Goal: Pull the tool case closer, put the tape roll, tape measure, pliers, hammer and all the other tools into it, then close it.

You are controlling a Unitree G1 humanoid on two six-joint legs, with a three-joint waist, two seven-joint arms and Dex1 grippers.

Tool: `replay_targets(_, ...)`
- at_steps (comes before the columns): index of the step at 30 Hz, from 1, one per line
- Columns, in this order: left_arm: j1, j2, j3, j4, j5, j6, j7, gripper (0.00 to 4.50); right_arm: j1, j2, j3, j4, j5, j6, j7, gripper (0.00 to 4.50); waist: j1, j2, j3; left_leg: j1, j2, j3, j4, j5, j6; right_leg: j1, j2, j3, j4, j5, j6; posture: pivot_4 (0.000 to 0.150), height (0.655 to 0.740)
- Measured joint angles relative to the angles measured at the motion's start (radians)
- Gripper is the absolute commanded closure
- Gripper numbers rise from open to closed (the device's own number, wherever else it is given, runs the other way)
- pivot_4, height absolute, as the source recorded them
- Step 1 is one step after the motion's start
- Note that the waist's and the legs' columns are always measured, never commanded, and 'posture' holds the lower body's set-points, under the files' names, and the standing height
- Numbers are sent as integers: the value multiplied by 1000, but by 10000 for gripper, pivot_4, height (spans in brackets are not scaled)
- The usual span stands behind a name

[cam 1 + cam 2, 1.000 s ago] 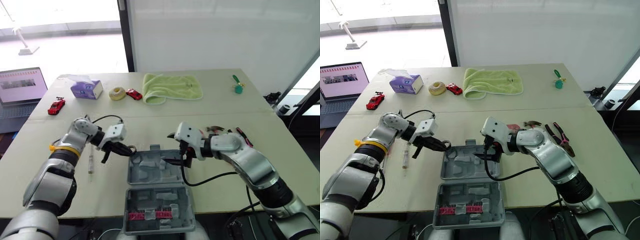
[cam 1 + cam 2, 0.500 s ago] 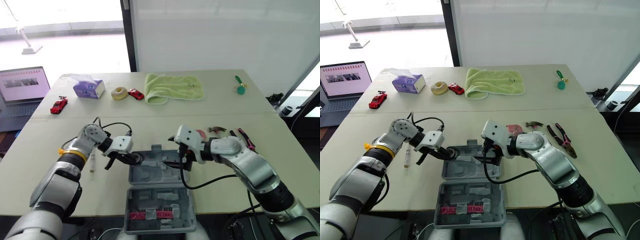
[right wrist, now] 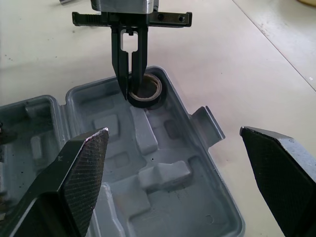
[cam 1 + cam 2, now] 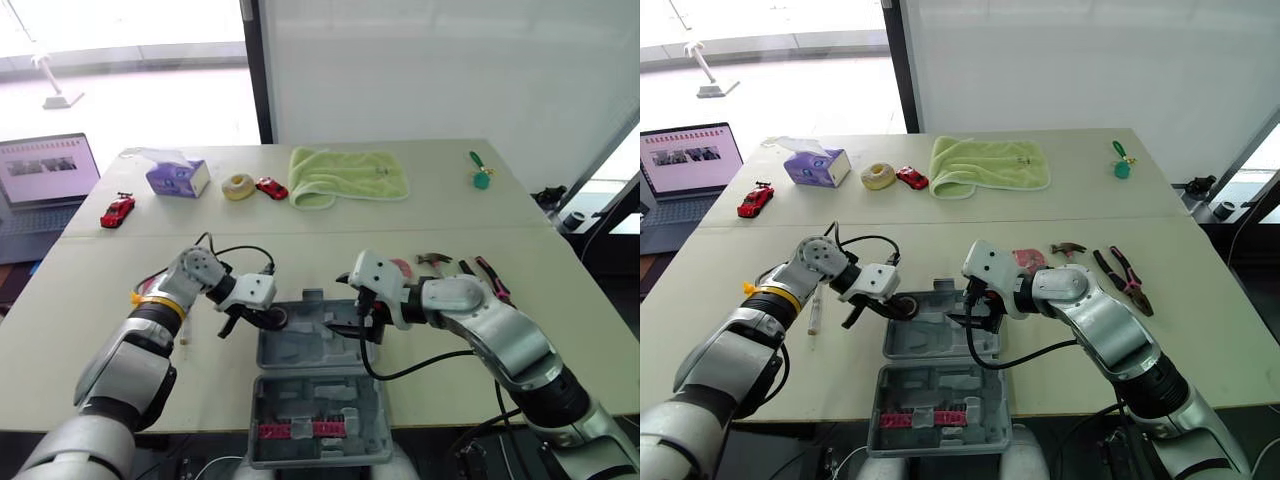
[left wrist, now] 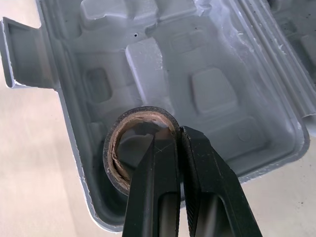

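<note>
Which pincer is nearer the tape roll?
Left. The left pincer is shut on the tape roll, over a corner of the tool case. The right pincer is open across the case, apart from the roll.

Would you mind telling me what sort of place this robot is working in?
Probably an office or lab room set up for robot trials: pale tables beside a bright window, an open laptop at the side, and unrelated props such as a tissue box and a toy car.

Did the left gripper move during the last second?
Yes. The left gripper, pinching the tape roll, went to the robot's right: from beside the left edge of the tool case to above its far left corner.
</note>
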Motion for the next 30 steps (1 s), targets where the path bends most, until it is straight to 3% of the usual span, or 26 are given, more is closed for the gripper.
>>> replay_targets(11, -31, -10, 2, 40, 37, -3, 23, 44507, 8, 0, -2, -19, 11, 15, -14, 0, 0, 0, 0, 0, 0, 0, 0, 0, 0, 0, 0, 0, 0, 0, 0, 1500, 7400)
replay_targets(14, -30, -10, 3, 39, 37, -3, 22, 34780, 8, 0, -2, -19, 13, 15, -16, 0, 0, 0, 0, 0, 0, 0, 0, 0, 0, 0, 0, 0, 0, 0, 0, 1500, 7400)
replay_targets(19, -30, -10, 7, 26, 35, 7, 3, 13209, 8, 0, -2, -19, 20, 15, -16, 0, 0, 0, 0, 0, 0, 0, 0, 0, 0, 0, 0, 0, 1, 0, 0, 1500, 7400)
replay_targets(30, -30, 26, 43, -65, -3, 56, -23, 13209, 8, 0, -2, -18, 20, 5, -15, 0, 0, 0, 0, 0, 0, 0, 1, 0, 0, 0, 0, 0, 1, 0, 0, 1500, 7400)
